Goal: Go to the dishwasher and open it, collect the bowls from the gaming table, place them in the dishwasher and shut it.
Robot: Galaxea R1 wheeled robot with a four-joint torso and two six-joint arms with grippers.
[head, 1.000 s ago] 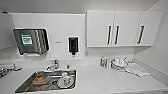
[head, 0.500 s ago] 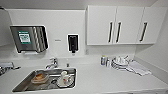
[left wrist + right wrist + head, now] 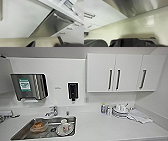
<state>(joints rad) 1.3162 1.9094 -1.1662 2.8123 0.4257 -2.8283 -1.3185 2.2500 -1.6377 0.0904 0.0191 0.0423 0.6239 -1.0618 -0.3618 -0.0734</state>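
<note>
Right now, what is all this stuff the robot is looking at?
Wall cabinets: white doors with dark vertical handles, upper right.
Paper towel dispenser: one, steel, on the wall at left.
Soap dispenser: one, black, on the wall at centre.
Tap: one, chrome, behind the sink.
Sink: one, steel, holding used dishes.
Stacked dishes: white, on the counter at right.
Cloth: white, beside those dishes.
Dishwasher: one, stainless steel, bar handle, below the counter.
</note>
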